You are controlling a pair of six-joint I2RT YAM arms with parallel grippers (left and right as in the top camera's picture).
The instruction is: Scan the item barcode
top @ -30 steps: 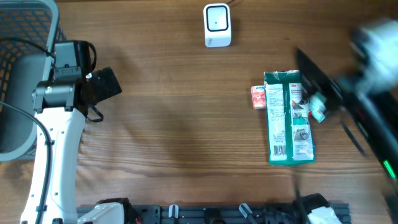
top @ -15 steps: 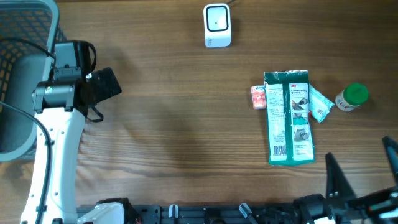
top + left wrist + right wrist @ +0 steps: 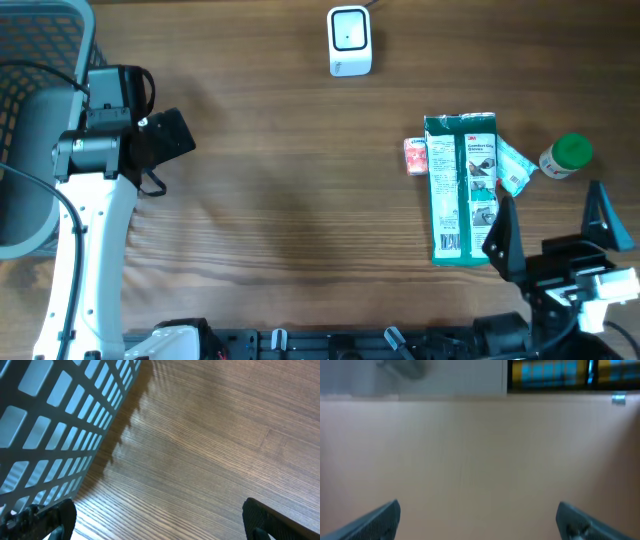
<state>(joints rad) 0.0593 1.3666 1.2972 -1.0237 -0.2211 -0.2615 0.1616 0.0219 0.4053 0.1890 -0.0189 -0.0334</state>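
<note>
Right gripper (image 3: pixel 550 195): nearest to you, at the near right of the table (image 3: pixel 300 220). Its two fingers stand wide apart and hold nothing. The left finger (image 3: pixel 500 235) overlaps the near right corner of the packet from above, and you cannot tell whether it touches.
Right wrist view: blurred. You see the gripper (image 3: pixel 477 522) with both fingertips far apart and nothing between them.
Green 3M packet (image 3: pixel 465 190): one, lying flat on the right half of the table with its long side running away from you. It is free of both grippers.
Barcode (image 3: pixel 450 241): one, on the packet's near left part, facing up.
Small items around the packet: three. A red sachet (image 3: pixel 416 155) lies just beside the far left edge. A pale teal sachet (image 3: pixel 513 170) lies against the right edge. A white bottle with a green cap (image 3: pixel 566 155) stands upright to the right of that.
Left gripper (image 3: pixel 170 140): far across the table on your left, well apart from all the items. In its wrist view the gripper (image 3: pixel 157 525) is spread wide over bare wood and empty.
Basket (image 3: pixel 40 30): one, a grey mesh one at the far left corner. Its wall (image 3: pixel 50 420) is close beside the left gripper.
Scanner (image 3: pixel 349 40): one, a white box at the far edge near the middle, well apart from the packet.
</note>
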